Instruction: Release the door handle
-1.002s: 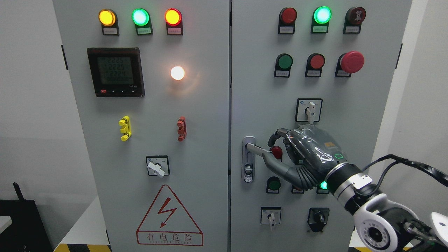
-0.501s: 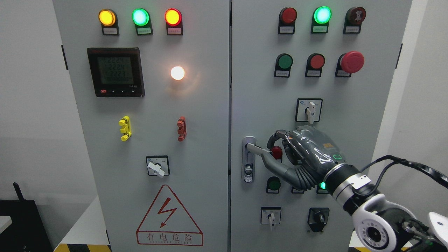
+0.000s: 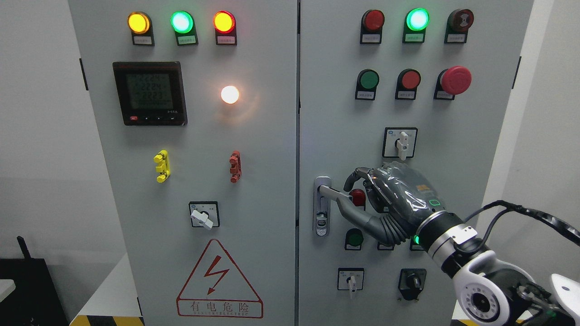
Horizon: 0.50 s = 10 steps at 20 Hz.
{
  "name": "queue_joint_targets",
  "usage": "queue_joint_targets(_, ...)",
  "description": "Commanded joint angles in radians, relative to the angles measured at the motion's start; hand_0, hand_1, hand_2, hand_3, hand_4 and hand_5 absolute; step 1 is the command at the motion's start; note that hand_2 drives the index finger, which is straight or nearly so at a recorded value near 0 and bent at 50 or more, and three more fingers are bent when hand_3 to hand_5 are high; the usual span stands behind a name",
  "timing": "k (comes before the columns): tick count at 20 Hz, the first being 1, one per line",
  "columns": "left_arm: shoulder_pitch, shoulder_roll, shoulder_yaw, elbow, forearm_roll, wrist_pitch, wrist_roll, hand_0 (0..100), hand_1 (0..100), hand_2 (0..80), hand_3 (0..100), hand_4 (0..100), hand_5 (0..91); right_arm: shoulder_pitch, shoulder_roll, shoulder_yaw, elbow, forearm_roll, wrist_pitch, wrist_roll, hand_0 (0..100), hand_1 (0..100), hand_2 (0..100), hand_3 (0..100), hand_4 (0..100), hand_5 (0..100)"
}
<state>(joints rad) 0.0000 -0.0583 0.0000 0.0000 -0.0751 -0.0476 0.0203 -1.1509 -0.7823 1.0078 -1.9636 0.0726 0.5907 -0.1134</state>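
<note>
Grey two-door electrical cabinet (image 3: 204,280) filling the view, white wall on either side. On the right door's left edge, a silver lever door handle (image 3: 330,192), lever pointing right toward the dark grey glossy robot right hand (image 3: 385,199). Compared with a second ago, hand shifted slightly up and left, thumb tip touching the lever's end from below, curled fingers (image 3: 358,174) arched above it. Loosely hooked rather than clamped; release apparently not finished. Forearm rising from lower right, wrist angled up-left.
</note>
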Motion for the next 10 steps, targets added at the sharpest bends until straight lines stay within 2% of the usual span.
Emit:
queue_joint_targets(1, -0.003, 0.0, 0.002, 0.009, 0.0, 0.0, 0.0, 12, 39, 0.0, 0, 0, 0.0, 0.002, 0.012, 0.0, 0.006, 0.0, -0.002, 0.0, 52, 21, 42, 100, 100, 100)
queue_joint_targets(10, -0.003, 0.0, 0.002, 0.009, 0.0, 0.0, 0.0, 12, 39, 0.0, 0, 0, 0.0, 0.005, 0.02, 0.0, 0.006, 0.0, -0.002, 0.0, 52, 21, 44, 100, 100, 100)
